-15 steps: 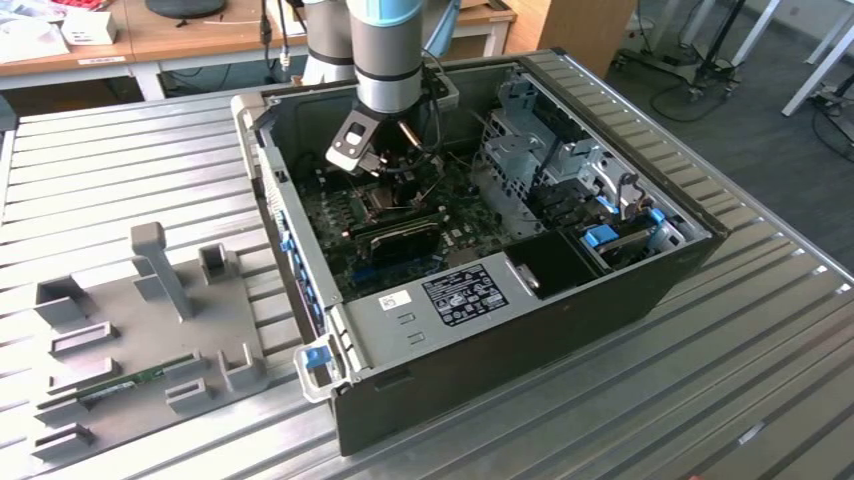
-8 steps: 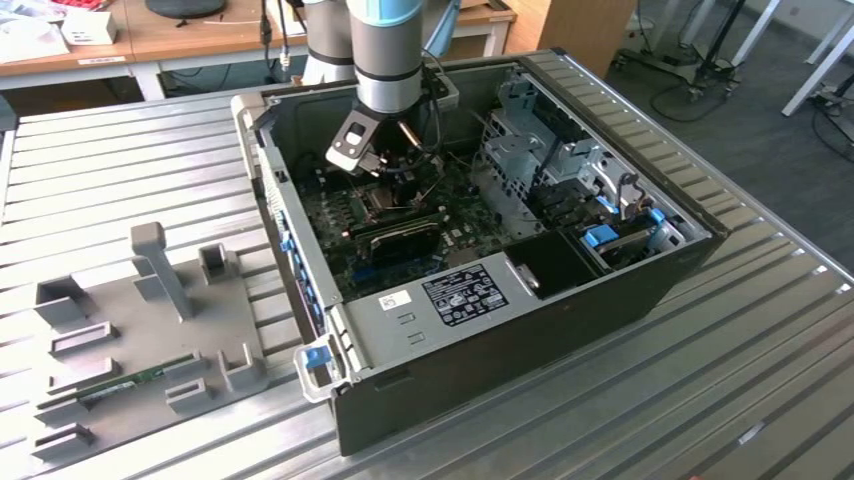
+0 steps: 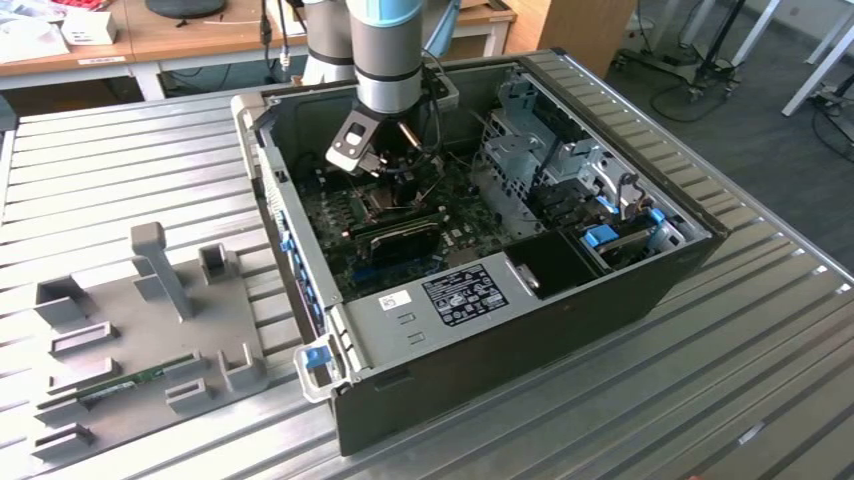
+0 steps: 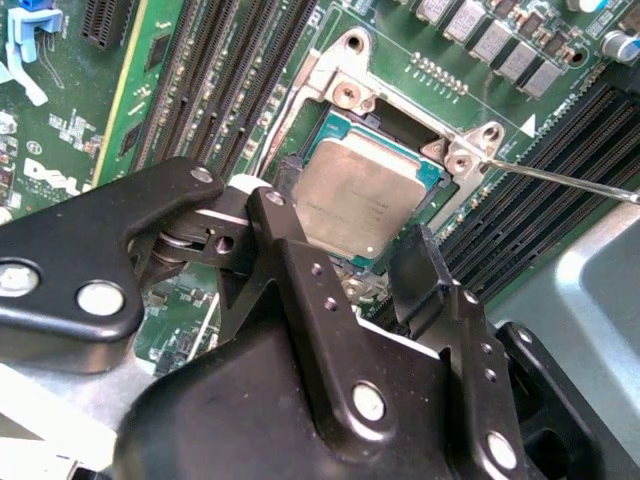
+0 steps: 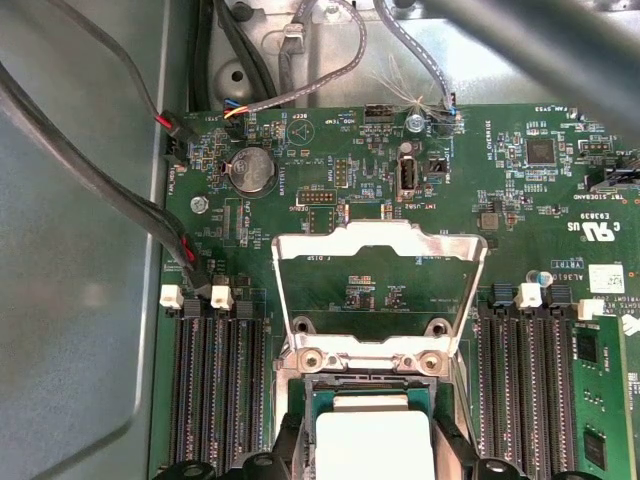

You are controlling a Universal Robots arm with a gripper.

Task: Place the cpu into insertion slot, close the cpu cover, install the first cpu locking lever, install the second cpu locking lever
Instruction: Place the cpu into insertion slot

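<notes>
The cpu [image 4: 360,195] lies flat, grey metal top up, within the insertion slot [image 4: 335,128], whose silvery rim is ringed by green board. My gripper [image 4: 345,238] reaches down over it with one black finger [image 4: 268,215] against one side and the other finger against the opposite side. In the first wrist view the cpu [image 5: 375,445] again sits between the two fingers of the gripper [image 5: 370,455]. The cpu cover [image 5: 375,237] is swung open, tilted back from the slot [image 5: 330,385]. A thin wire locking lever [image 4: 560,180] sticks out beside the socket. In the exterior view the gripper [image 3: 400,172] is inside the computer case.
Long black memory slots [image 5: 215,390] run along both sides of the socket, and a green memory stick [image 5: 600,400] stands in one. Cables [image 5: 100,180] hang along the case wall. The open case [image 3: 534,290] rests on a slatted metal table, with a grey fixture plate [image 3: 147,330] at the exterior view's left.
</notes>
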